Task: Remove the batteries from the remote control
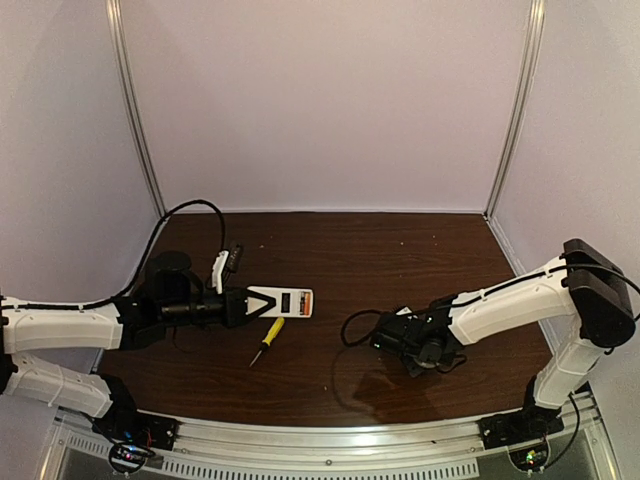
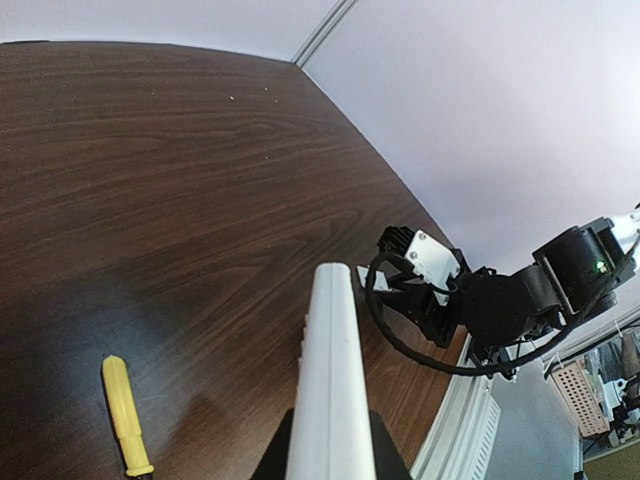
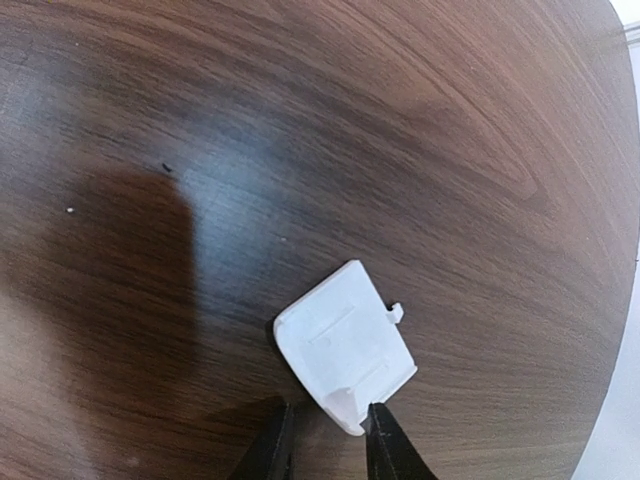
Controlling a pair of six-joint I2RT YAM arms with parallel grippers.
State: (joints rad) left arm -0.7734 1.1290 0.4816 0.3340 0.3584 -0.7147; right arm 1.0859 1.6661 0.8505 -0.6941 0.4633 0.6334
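The left gripper (image 1: 255, 303) clamps the small white rectangular remote control (image 1: 285, 301) at left centre of the overhead view. Its long axis is horizontal, free end pointing right, with the dark and orange-copper batteries (image 1: 293, 300) showing. The right gripper (image 3: 330, 452), narrowly parted, straddles a small white plastic chip (image 3: 345, 345)

White remote control (image 1: 290, 302), yellow screwdriver (image 1: 271, 333) (brown wood-grained table (image 1: 400, 260)).
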